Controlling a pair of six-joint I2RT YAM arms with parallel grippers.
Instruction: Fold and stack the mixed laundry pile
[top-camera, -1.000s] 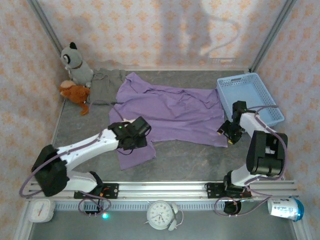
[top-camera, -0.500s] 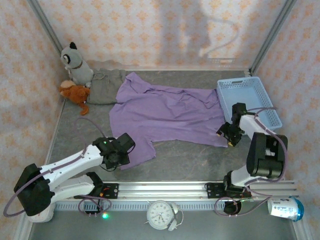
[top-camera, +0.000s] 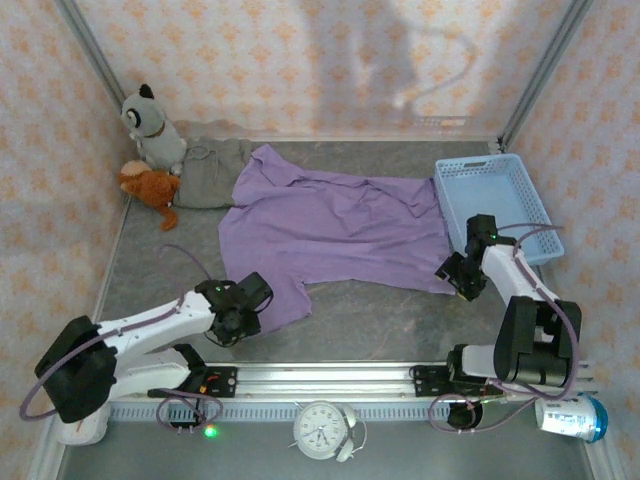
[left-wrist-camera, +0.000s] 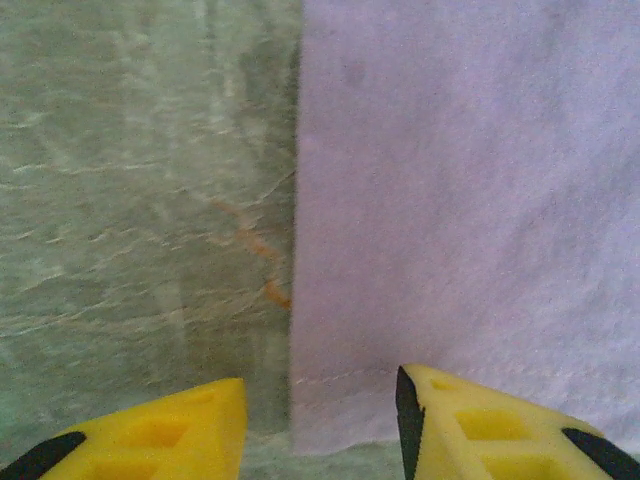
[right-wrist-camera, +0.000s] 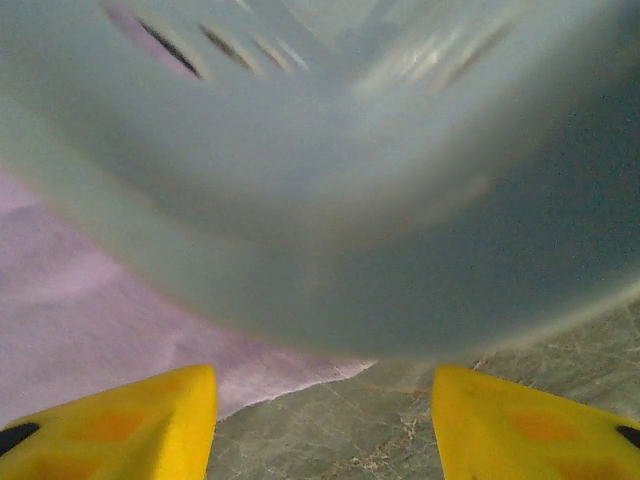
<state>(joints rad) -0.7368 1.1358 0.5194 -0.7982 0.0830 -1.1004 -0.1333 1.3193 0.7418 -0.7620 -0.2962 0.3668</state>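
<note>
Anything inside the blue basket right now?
The basket shows bare blue floor, with no cloth or toy on it. Its near left corner sits under the right arm, so what lies in that corner cannot be seen.

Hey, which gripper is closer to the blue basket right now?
Right. The right gripper sits just off the near left corner of the basket, beside the purple shirt. The left gripper is far across the table, over the shirt's near left corner.
</note>
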